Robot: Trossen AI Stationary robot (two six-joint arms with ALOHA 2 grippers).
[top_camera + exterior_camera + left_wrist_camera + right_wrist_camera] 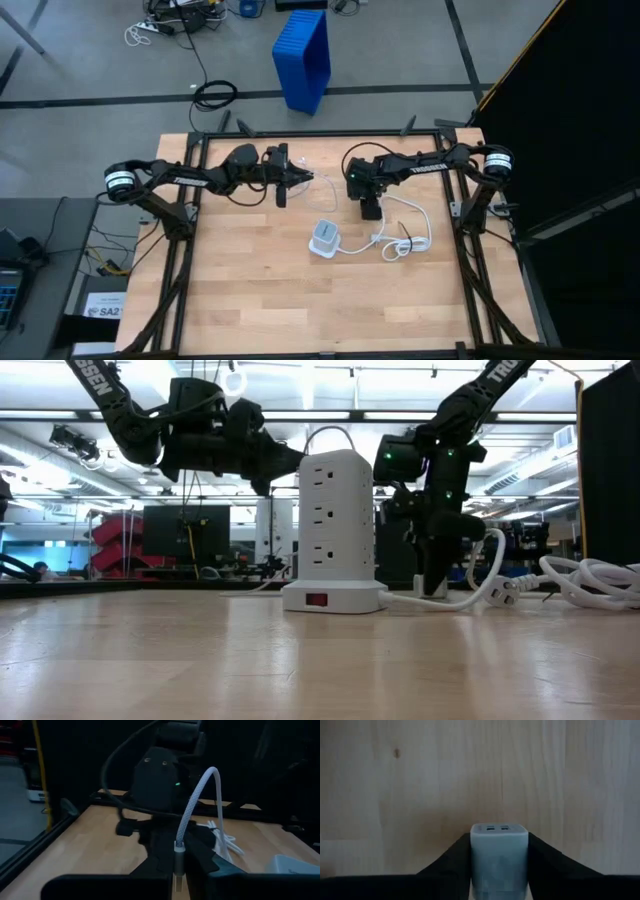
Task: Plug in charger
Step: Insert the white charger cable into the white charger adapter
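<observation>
The charger [499, 852], a small pale grey-white brick with two ports on its end face, sits between the fingers of my right gripper [372, 208], which points down over the wooden table right of the centre. My left gripper [303, 180] reaches level from the left, shut on the plug end of a thin white braided cable [200, 790]. A white tower power strip [324, 238] stands upright on its base on the table, nearer than both grippers; in the low view, the power strip [338, 530] stands in front of them. My left gripper pinches the cable's silver plug end [178, 854] between its two fingers, level, from the table's left. The cable rises from the fingers, arcs over and drops slack toward the table. My right gripper pinches the charger's two opposite sides [475, 855] between its fingers, from above, pointing steeply down. The ported end face [498, 828] can be seen from above. Whether the charger touches the table, I cannot tell.
The power strip's thick white cord [405, 240] lies looped on the table to the right of the strip. A dark metal frame [320, 133] borders the table. A blue crate [303, 55] stands on the floor beyond the far edge. Bare wood lies toward the near edge.
</observation>
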